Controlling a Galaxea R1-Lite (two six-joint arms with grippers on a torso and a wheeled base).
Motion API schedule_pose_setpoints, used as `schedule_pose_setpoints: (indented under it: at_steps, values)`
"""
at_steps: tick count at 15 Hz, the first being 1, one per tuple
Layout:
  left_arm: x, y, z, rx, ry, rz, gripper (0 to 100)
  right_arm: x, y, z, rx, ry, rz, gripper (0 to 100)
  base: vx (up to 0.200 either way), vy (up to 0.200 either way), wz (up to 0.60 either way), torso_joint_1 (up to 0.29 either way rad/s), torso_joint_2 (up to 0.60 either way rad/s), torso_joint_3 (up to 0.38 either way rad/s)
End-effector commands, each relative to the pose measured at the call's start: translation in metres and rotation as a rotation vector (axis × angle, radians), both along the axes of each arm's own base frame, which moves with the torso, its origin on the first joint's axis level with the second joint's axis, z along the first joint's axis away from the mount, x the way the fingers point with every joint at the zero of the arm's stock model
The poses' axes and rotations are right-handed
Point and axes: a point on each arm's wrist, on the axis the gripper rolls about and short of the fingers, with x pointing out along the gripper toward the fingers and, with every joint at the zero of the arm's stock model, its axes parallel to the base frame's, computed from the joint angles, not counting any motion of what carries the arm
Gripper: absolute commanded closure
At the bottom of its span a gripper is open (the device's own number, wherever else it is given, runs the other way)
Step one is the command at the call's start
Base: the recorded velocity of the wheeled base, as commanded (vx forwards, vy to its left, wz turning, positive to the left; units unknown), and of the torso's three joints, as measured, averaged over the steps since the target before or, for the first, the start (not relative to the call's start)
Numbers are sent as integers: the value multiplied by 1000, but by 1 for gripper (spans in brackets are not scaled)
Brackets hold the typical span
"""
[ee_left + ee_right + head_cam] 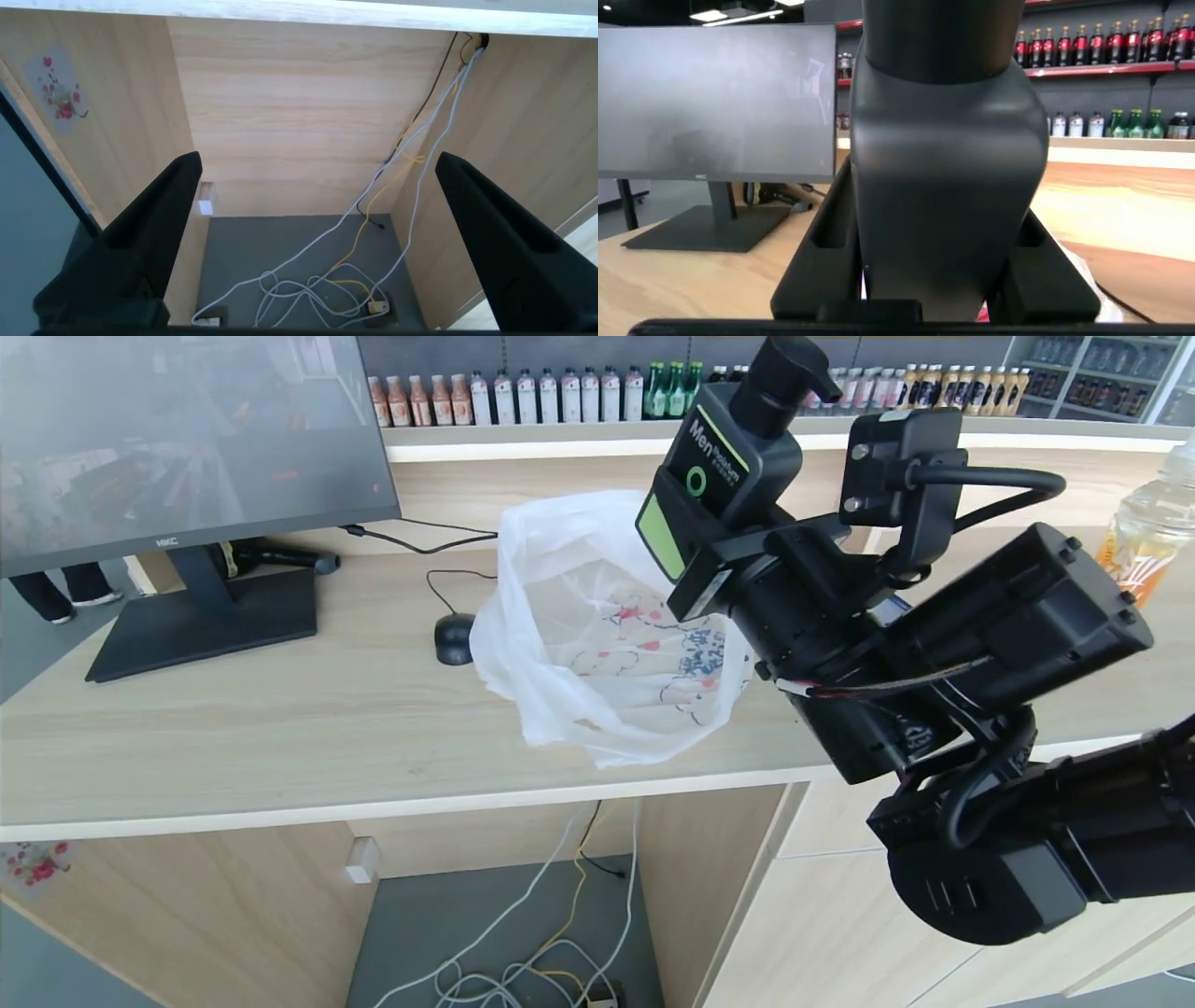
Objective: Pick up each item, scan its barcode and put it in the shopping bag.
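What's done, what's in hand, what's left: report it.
Done: cannot tell; what the shopping bag holds is unclear. In hand: the right gripper holds a dark pump bottle beside the bag, not yet inside. Left: bagging it, then the drink bottle on the counter, far right, and the blue-and-white item behind the right arm. The left gripper hangs open below the counter.

Head view down onto counter [280,728]; right wrist level, same monitor [187,429]; left wrist beneath.

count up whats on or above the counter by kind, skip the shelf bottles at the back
monitor: 1
mouse: 1
black handheld scanner: 1
shopping bag: 1
bottles: 2 (black pump bottle, clear drink bottle)
blue-and-white item: 1 (mostly hidden behind the right arm)
total: 7
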Motion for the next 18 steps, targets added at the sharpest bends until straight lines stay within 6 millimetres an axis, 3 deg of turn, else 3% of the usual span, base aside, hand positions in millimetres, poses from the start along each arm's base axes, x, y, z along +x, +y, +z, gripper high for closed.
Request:
schedule_pose_setpoints:
  at_steps: [1,6,12,18]
  values:
    - [0,0,0,0,-2,1,0,3,7,11,6,14,17,100,0,0,0,0,0,0]
    - [0,0,0,0,-2,1,0,19,40,46,-59,91,34,100,0,0,0,0,0,0]
    - [0,0,0,0,-2,-1,0,30,72,45,-102,163,34,100,0,0,0,0,0,0]
    - [0,0,0,0,-2,1,0,54,85,47,-124,190,15,100,0,0,0,0,0,0]
